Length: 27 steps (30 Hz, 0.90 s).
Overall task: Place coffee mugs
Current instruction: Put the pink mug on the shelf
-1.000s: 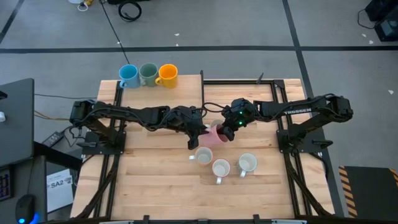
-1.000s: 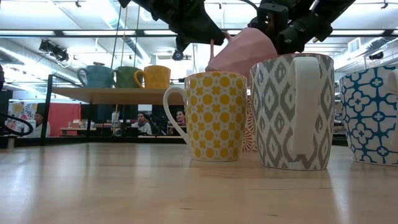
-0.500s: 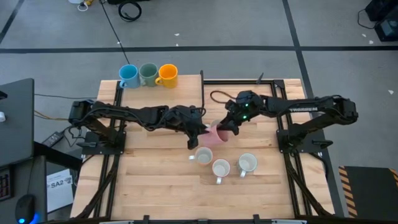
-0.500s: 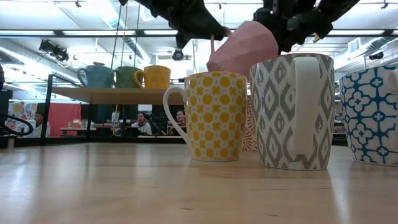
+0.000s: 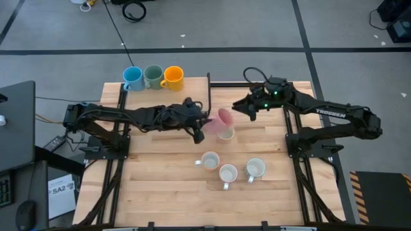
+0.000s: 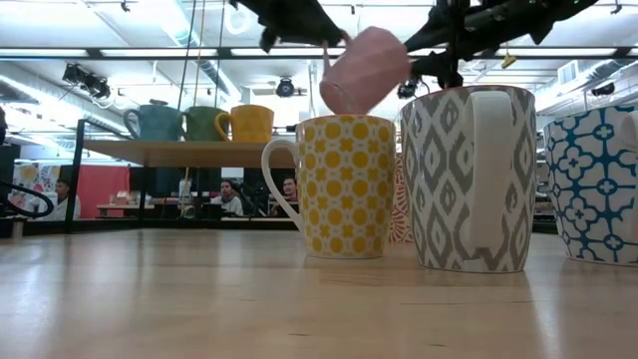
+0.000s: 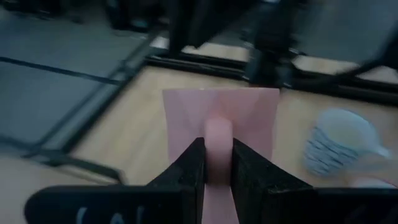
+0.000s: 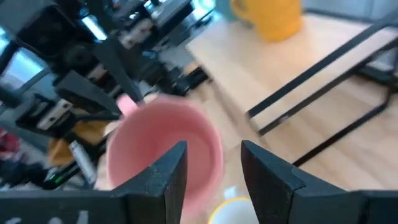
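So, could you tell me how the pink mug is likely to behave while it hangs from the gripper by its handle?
The pink mug looks rigid, probably ceramic, so fragile if dropped. The left gripper pinches only its handle, and it hangs tilted, so it may swing or slip. Its glaze is likely slick.

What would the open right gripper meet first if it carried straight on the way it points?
Most likely the pink ceramic mug, held by its handle in the left gripper. The right gripper points at its open mouth, though the gap between them is hard to judge.
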{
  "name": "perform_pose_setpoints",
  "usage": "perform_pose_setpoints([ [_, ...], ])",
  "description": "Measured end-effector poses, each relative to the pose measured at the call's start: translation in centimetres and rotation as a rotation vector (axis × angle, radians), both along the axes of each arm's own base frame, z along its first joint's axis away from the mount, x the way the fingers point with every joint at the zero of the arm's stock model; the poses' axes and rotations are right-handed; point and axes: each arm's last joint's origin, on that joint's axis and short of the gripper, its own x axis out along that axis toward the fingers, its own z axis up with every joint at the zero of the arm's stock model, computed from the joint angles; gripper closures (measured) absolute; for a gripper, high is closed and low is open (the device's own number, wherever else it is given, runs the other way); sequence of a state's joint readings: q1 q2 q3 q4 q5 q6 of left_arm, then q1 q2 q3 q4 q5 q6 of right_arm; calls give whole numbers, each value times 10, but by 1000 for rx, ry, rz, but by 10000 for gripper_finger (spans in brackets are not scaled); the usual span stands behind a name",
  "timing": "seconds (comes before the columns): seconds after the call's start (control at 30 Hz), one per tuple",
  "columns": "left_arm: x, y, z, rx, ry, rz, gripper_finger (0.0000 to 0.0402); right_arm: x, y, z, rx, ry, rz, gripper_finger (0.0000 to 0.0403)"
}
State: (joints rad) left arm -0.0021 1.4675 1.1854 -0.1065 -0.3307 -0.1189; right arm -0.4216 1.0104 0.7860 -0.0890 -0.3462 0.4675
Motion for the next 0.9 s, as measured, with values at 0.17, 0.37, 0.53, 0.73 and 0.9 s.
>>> perform_pose_setpoints([
  [0.17,-9,7,11,108,-16,174,341,-6,-5,4,-12,-15,-42,247],
  [0.37,-14,20,13,222,9,405,341,-2,-7,-1,-1,8,-44,247],
  [0.53,-19,33,11,216,15,550,340,2,-10,-6,-20,32,-35,247],
  [0.73,-25,48,5,158,33,655,340,4,-10,-8,-47,41,-20,247],
  [0.9,-16,54,-9,162,62,705,340,4,-10,-8,-60,42,-16,247],
])
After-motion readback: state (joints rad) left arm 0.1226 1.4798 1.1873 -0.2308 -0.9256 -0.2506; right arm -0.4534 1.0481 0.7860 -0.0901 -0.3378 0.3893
